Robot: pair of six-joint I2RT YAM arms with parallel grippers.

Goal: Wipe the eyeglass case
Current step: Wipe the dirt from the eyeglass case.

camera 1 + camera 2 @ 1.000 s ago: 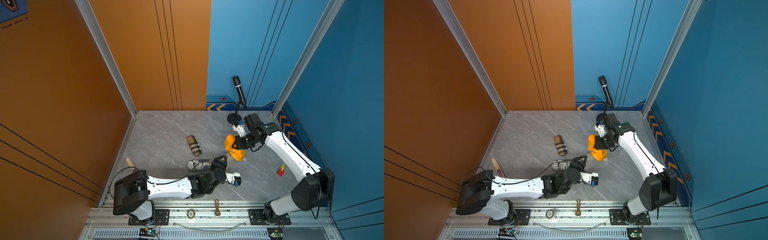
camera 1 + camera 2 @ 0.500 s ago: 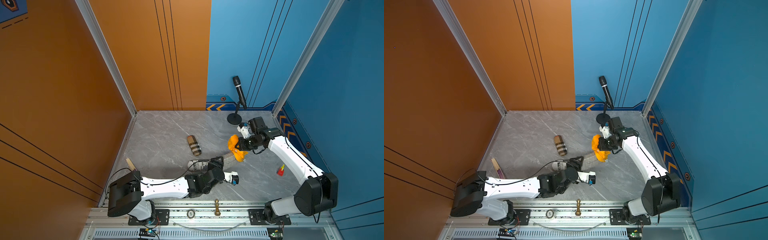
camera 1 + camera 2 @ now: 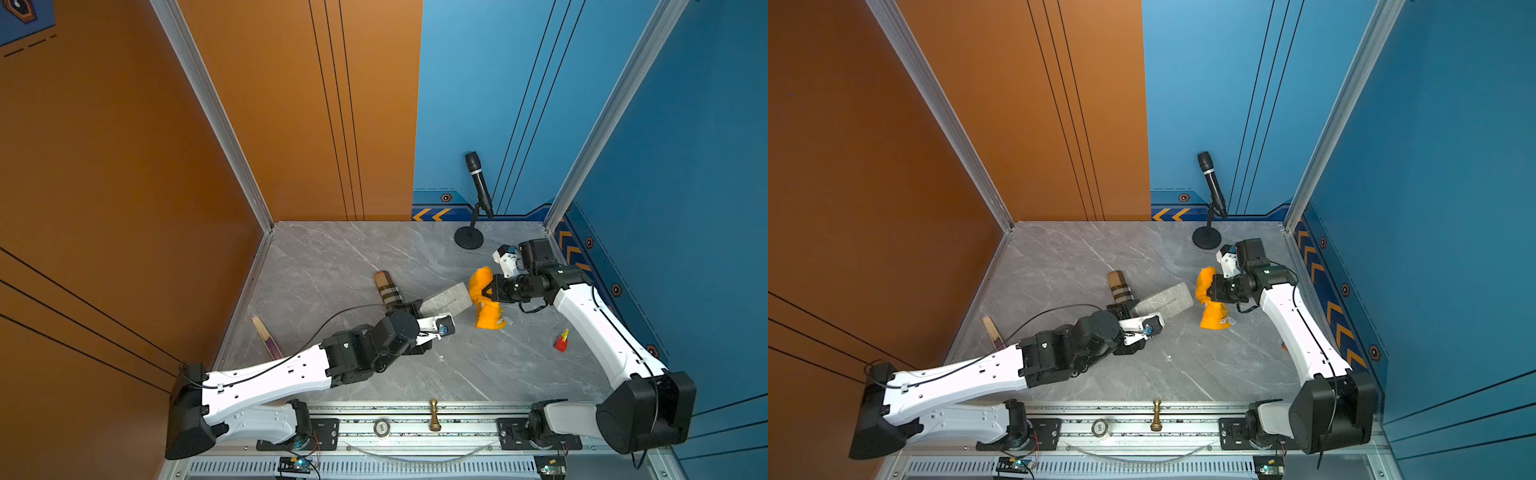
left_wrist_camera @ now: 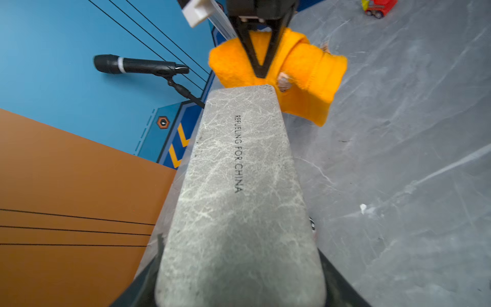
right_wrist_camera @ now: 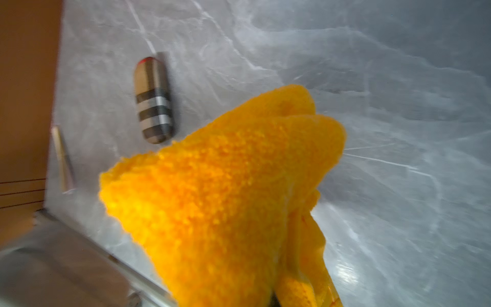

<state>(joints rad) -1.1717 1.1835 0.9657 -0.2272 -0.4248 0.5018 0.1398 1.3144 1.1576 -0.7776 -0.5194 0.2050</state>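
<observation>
the left arm (image 3: 266, 378) and right arm (image 3: 598, 328) have white shells between bulky black joint housings; thin black cables (image 3: 353, 308) loop along them, small holes dot the shells.

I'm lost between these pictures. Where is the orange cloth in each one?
In a top view: the orange cloth is right of centre, at the grey case's free end.
In a top view: the cloth, a little nearer the middle.
Left wrist: the cloth is just beyond the grey case's end.
Right wrist: the cloth fills the foreground, close up.
Shared landmark: the grey marble table, seen in all four.
</observation>
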